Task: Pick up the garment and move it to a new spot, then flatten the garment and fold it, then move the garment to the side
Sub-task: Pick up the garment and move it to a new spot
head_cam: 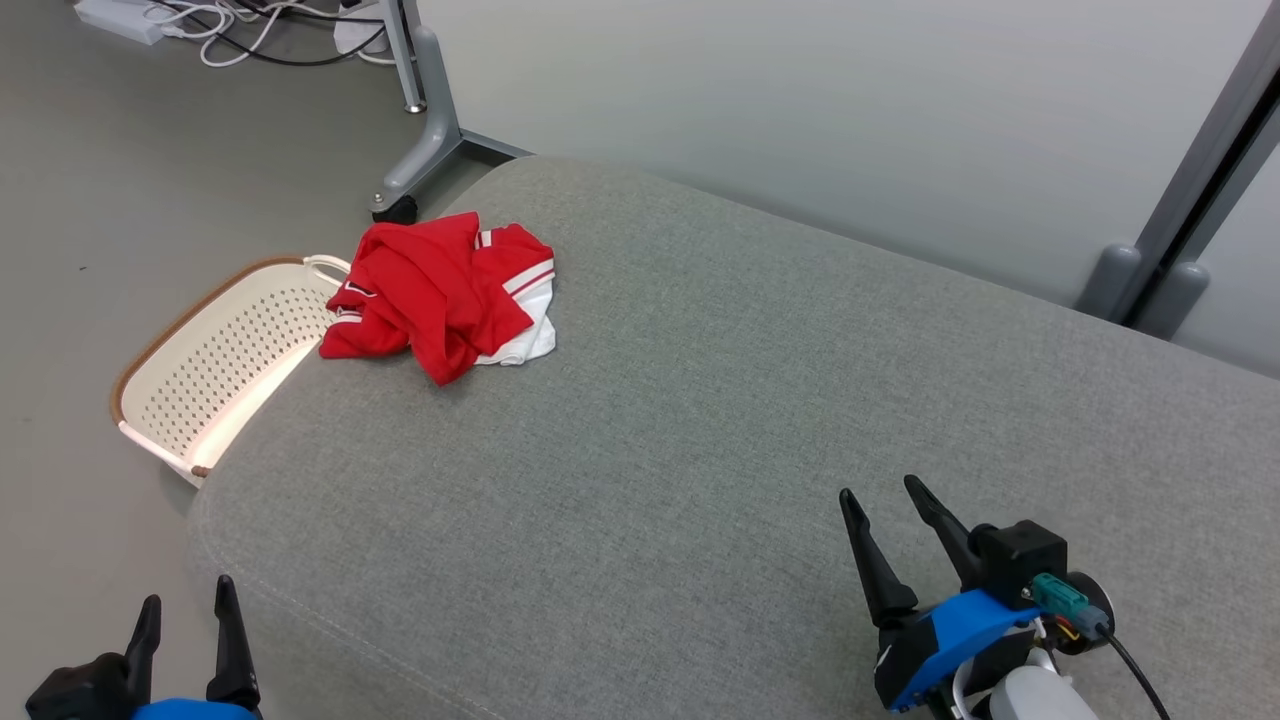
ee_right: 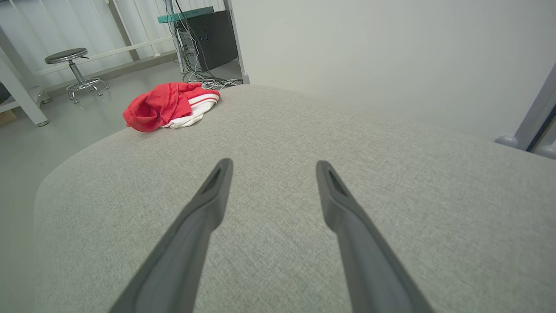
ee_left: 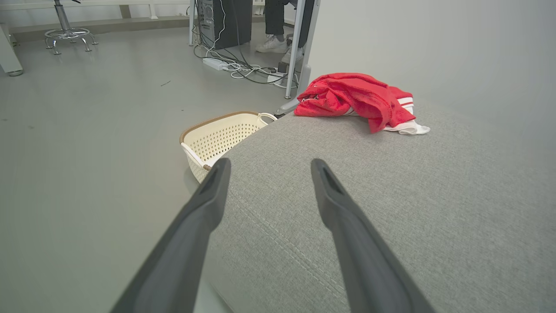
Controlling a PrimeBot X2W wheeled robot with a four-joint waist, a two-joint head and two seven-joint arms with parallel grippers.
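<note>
The red-and-white garment (head_cam: 440, 295) lies bunched at the far left corner of the grey cushion (head_cam: 700, 420), just above the basket (head_cam: 220, 350), with no clear long axis. The left gripper (head_cam: 187, 590) and the right gripper (head_cam: 880, 489) hang at the near edge, fingers apart and empty. The left one looks nearer, with the garment far from it and a little to its right.

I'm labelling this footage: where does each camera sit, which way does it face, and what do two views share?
Head: up high, looking down at cushion and red garment; left pincer, right pincer below.
Left wrist: behind open left pincer, facing basket and garment.
Right wrist: behind open right pincer, facing garment.
Shared: head and left wrist both show the basket.
</note>
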